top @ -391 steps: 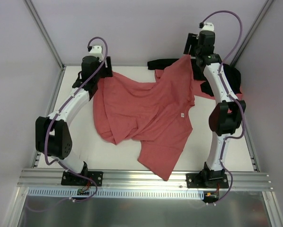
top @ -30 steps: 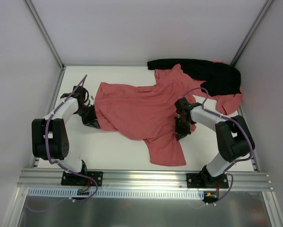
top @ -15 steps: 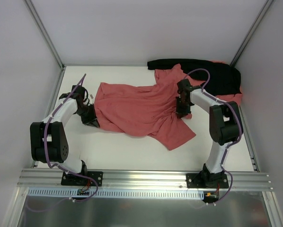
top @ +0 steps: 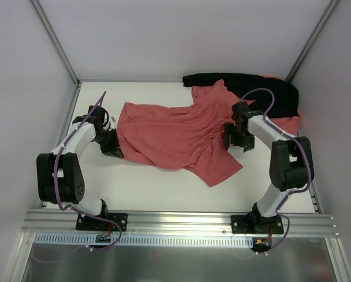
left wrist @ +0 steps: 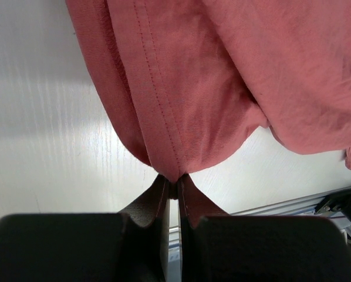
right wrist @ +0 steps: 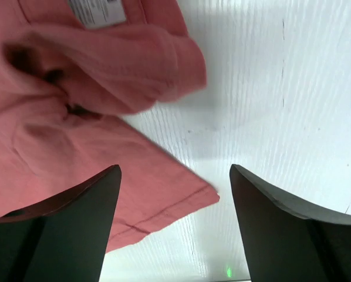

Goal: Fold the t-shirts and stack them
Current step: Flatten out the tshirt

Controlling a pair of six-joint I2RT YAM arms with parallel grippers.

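Here: left claw (left wrist: 171,187) clenched on t-shirt (left wrist: 222,76) hem; right claw (right wrist: 174,168) spread; white tag (right wrist: 96,10) print unreadable.

The left arm (top: 76,138) folds at the elbow and runs out along the left side of the shirt (top: 169,135). Its wrist turns back, so the left gripper (left wrist: 171,182) sits low at the shirt's left edge, fingers (left wrist: 152,202) pressed together and pinching a fold of the hem. The right arm (top: 269,132) bends at the elbow off the shirt's right side and its wrist curls back the same way, with the right gripper (right wrist: 174,170) over the shirt's right edge, jaws spread wide and holding nothing.
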